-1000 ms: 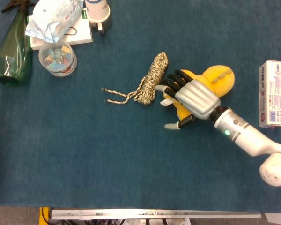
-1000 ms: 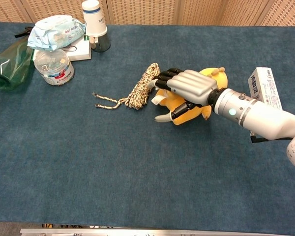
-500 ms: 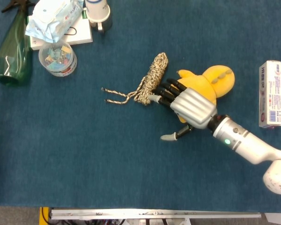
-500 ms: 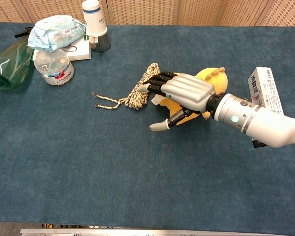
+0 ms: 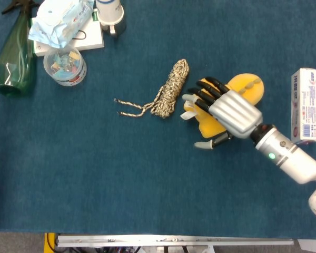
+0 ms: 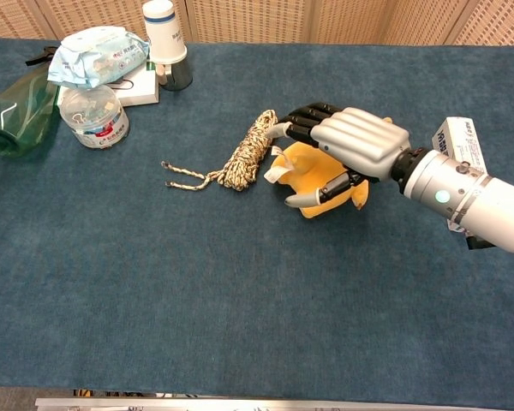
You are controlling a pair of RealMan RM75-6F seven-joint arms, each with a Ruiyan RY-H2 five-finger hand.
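Note:
My right hand (image 5: 229, 110) hovers over a yellow plush duck (image 5: 247, 87) lying right of centre on the blue cloth. Its fingers are spread and reach left past the toy, the thumb sticks out below, and it holds nothing. In the chest view the hand (image 6: 351, 141) sits just above the duck (image 6: 313, 167), with the thumb tip close to the toy's front. A coiled beige rope (image 5: 171, 89) lies just left of the fingertips, apart from them, its loose ends trailing left. A fingertip of my left hand shows at the left edge of the head view.
A toothpaste box (image 5: 304, 105) lies at the right edge. At the far left are a green bottle (image 5: 13, 52), a clear jar of clips (image 5: 65, 66), a pack of wipes (image 5: 60, 21) on a white book, and a white-capped container (image 5: 109, 13).
My right hand rose a little and shifted slightly to the right, still above the duck. Rope and duck stayed where they were.

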